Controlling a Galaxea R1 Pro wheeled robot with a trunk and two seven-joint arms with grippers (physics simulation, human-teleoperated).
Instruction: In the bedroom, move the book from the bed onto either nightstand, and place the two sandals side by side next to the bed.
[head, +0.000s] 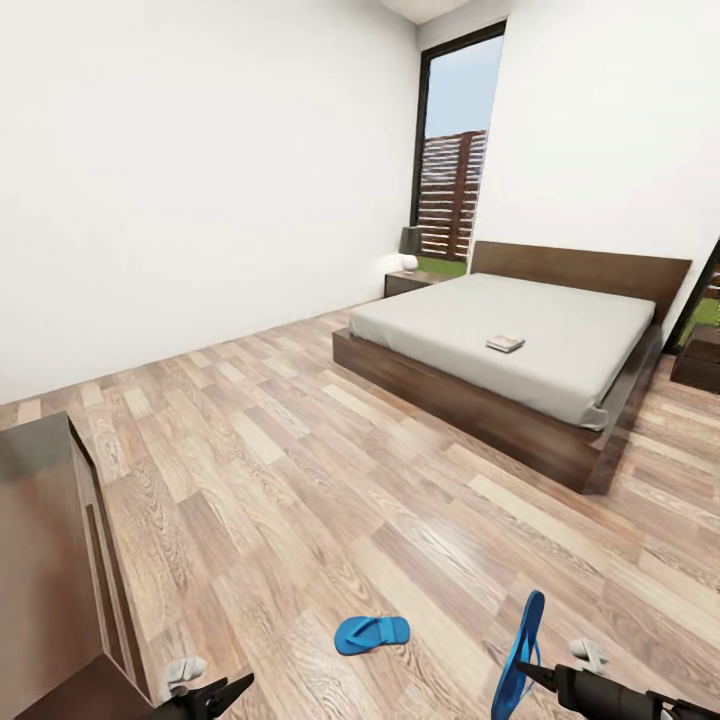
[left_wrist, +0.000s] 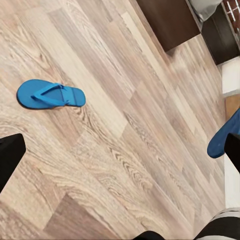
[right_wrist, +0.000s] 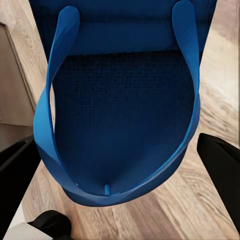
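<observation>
One blue sandal (head: 372, 633) lies flat on the wood floor just ahead of me, also seen in the left wrist view as the sandal on the floor (left_wrist: 50, 95). My right gripper (head: 530, 676) is shut on the other sandal (head: 520, 655), held upright on its edge; its sole and straps (right_wrist: 120, 100) sit between the right gripper (right_wrist: 120, 170) fingers. My left gripper (head: 215, 695) hangs open and empty over the floor. Across the room the book (head: 505, 343) lies on the bed (head: 560, 375). A nightstand (head: 408, 283) stands at the bed's far left, another nightstand (head: 700, 358) at its right.
A brown cabinet (head: 50, 560) stands close at my left. A lamp (head: 410, 246) sits on the far nightstand, beside a tall window (head: 455, 150). Open plank floor (head: 300, 470) stretches between me and the bed.
</observation>
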